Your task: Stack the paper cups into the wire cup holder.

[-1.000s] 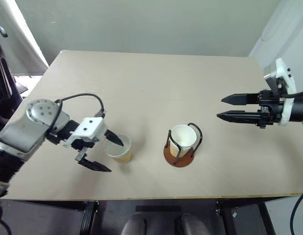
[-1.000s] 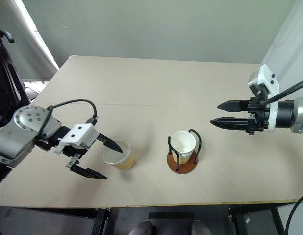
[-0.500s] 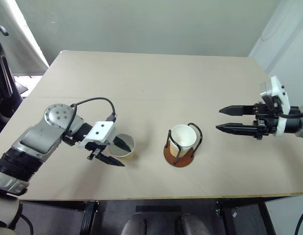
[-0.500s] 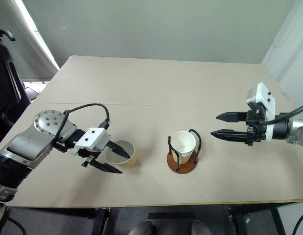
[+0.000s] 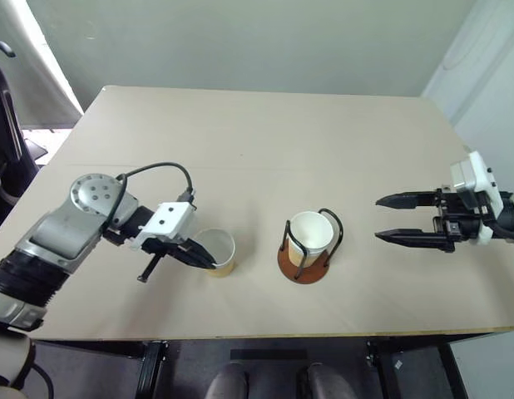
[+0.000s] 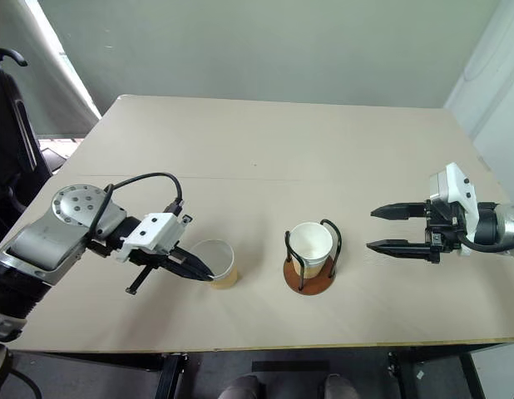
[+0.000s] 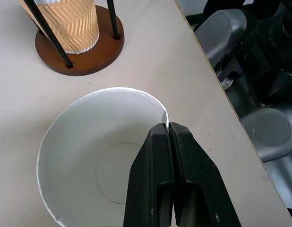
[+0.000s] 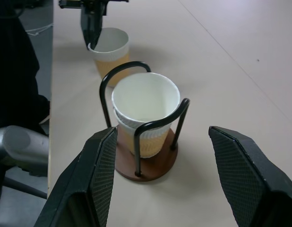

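A loose paper cup (image 5: 217,249) stands upright on the table, left of the wire cup holder (image 5: 304,266). My left gripper (image 5: 207,261) is shut on its near rim, one finger inside the cup and one outside; in the left wrist view the fingers (image 7: 158,179) pinch the thin white wall (image 7: 89,142). Two nested paper cups (image 8: 146,101) sit inside the holder's black wire loops on the brown disc base (image 8: 158,165). My right gripper (image 5: 379,219) hovers open to the right of the holder, pointing at it, with nothing between its fingers (image 8: 96,179).
The tan table (image 5: 257,150) stretches bare behind the cups. Its front edge (image 5: 257,334) runs close to the cup and the holder. A dark chair-like object (image 5: 3,141) stands off the table's left side.
My left gripper has closed onto the loose cup's rim. The right gripper has sunk lower and drawn a little away from the holder, staying open.
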